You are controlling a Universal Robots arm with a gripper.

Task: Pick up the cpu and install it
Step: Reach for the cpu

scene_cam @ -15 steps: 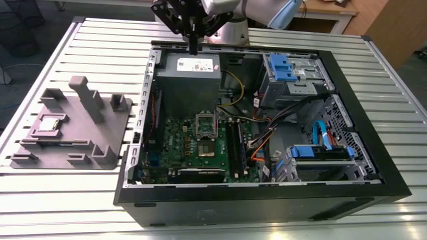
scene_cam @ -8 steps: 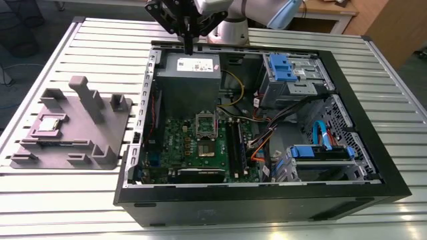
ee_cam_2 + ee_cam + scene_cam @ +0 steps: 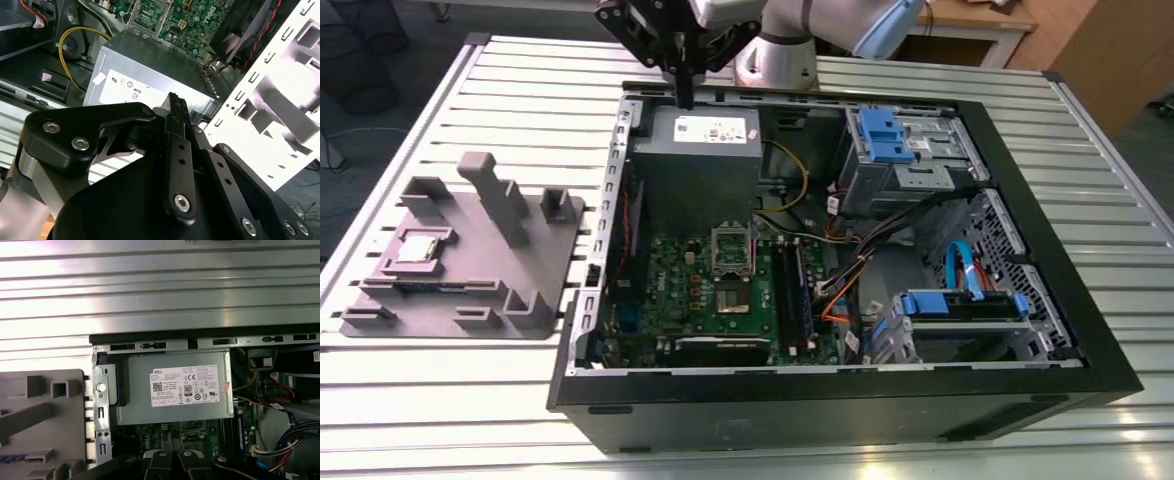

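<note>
Bench (image 3: 440, 400) — silvery metal, ribbed slats running side to side, spans most of frame. Grey plastic holder tray (image 3: 540, 295) lies flat on it at exterior view's left, mid-height. Open black computer case (image 3: 854, 405) lies on its side just beside tray — centre to right of frame.

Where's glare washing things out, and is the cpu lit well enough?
Second wrist view: the case wall is blown out white beside the dark gripper. First wrist view: the table slats glare brightly. Exterior view: even light, the cpu shows plainly on the holder tray.
</note>
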